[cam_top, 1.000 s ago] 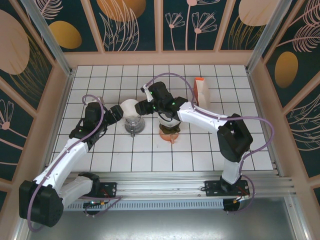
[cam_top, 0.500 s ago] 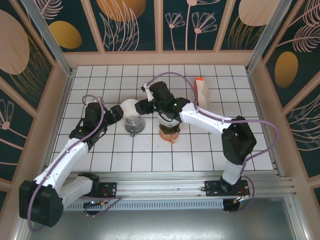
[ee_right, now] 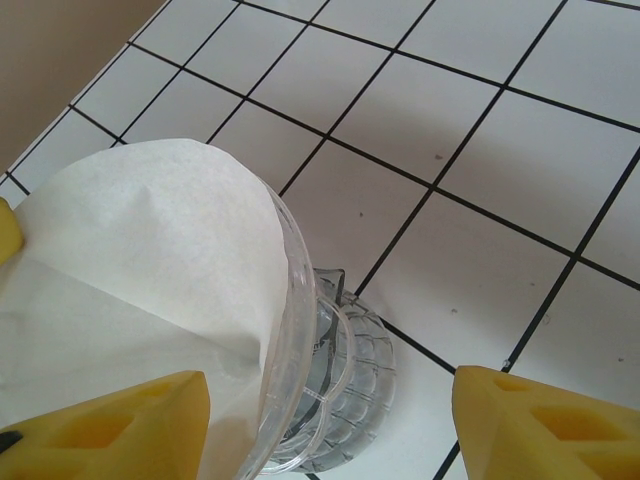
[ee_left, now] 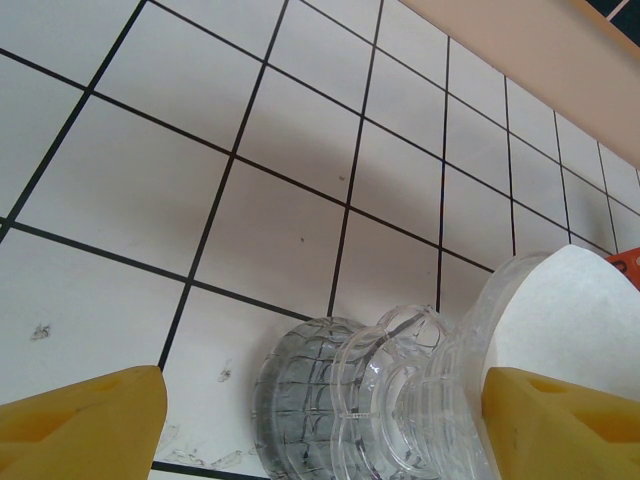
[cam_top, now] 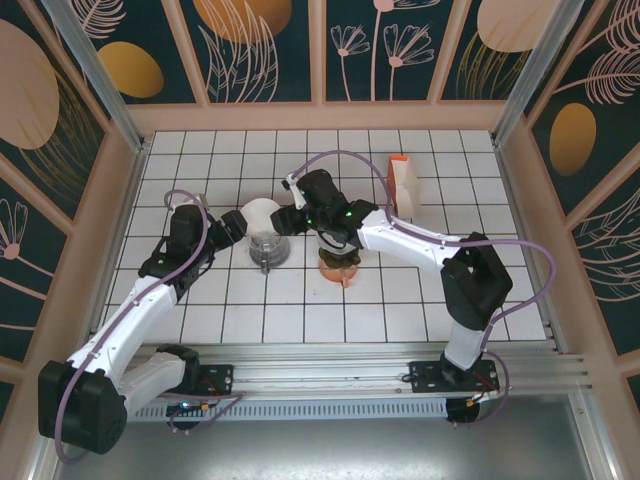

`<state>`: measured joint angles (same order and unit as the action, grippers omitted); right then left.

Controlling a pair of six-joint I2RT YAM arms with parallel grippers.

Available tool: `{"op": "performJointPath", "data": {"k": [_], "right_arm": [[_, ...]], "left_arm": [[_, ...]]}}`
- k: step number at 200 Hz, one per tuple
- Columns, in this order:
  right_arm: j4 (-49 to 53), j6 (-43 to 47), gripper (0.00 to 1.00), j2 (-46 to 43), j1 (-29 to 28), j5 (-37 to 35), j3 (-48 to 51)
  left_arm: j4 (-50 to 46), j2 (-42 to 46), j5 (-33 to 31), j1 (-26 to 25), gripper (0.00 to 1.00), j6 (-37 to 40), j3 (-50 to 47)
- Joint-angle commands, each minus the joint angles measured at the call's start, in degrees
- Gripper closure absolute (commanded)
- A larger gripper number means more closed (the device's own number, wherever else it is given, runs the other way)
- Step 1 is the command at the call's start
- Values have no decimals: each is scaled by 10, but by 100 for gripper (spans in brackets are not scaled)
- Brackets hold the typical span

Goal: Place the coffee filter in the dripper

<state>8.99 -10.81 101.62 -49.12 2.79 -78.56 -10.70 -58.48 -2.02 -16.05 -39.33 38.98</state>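
Note:
The clear glass dripper (cam_top: 266, 250) stands on the white tiled table left of centre. The white paper coffee filter (cam_top: 260, 213) sits in its cone and rises above the rim. My left gripper (cam_top: 232, 226) is at the dripper's left side and open; in the left wrist view its yellow fingers (ee_left: 80, 420) straddle the dripper (ee_left: 380, 400), with the filter (ee_left: 575, 310) by the right finger. My right gripper (cam_top: 283, 220) is open at the dripper's right side. In the right wrist view one finger lies over the filter (ee_right: 150, 260), the other outside the dripper (ee_right: 340, 380).
An orange-and-white filter holder (cam_top: 403, 186) stands at the back right of centre. A brown and orange cup-like object (cam_top: 338, 264) sits just right of the dripper, under my right arm. Wooden walls enclose the tiled table (cam_top: 480, 290).
My right arm has shifted slightly, its gripper staying at the same height. The left arm, dripper and filter stay where they were.

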Motion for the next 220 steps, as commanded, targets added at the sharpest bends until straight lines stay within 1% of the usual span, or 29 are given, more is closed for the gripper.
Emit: {"op": "performJointPath", "data": {"k": [1,59,125,156,206,220], "right_arm": [[-4,8,34,-19,-5,-16,-12],[13,10,33,9,11,0,-64],[21,-5,34,38,19,6,-69],[27,-8,35,45,19,3,-68],[34,-7,36,46,18,-5,-67],[34,-7,36,45,18,-6,-67]], "left_arm": [[-8,5,3,4,18,-5,-8],[-8,5,3,4,17,-5,-7],[-9,4,3,4,17,-4,-8],[-12,5,4,4,15,-4,-5],[-21,20,11,4,6,-5,13],[-24,24,11,4,6,-6,19]]}}
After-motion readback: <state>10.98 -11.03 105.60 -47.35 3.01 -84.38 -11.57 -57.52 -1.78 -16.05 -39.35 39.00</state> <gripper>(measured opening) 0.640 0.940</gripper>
